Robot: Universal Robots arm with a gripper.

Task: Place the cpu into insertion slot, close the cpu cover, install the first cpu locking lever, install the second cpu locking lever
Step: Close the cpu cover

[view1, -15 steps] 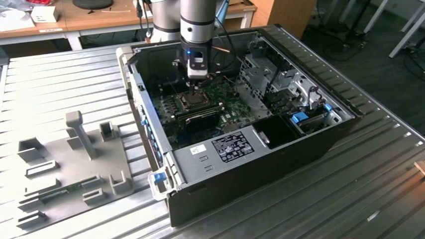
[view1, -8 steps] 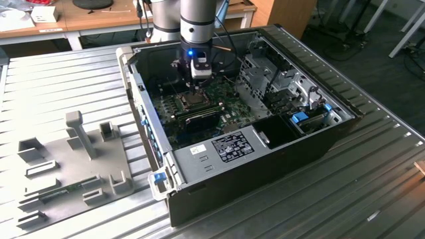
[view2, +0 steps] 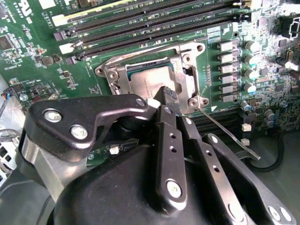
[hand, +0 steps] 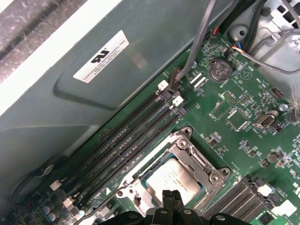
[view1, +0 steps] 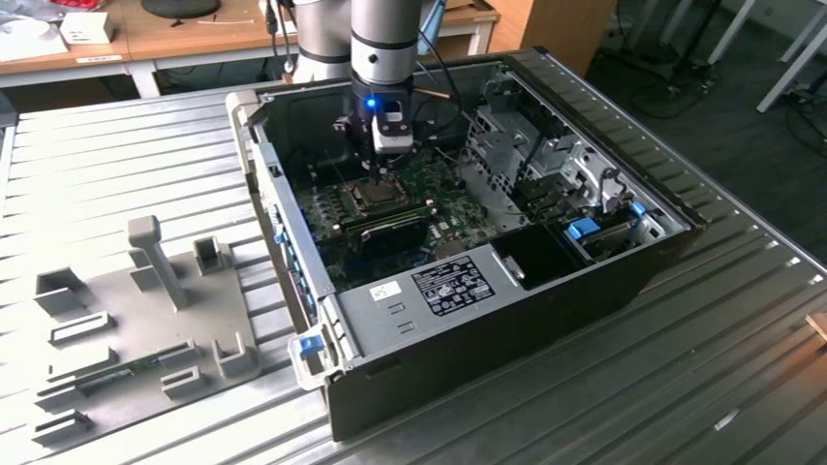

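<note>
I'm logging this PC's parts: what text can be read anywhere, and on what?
No text can be read.
White sticker on the case wall: print illegible.
Black-and-white label: illegible.
cpu top: faint marks, illegible.

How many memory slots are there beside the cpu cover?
4 on the case-wall side, side by side: one slot by the case wall, two in the middle, one next to the cover; and another bank on the cover's other side. That bank is partly cut off from view.
</note>
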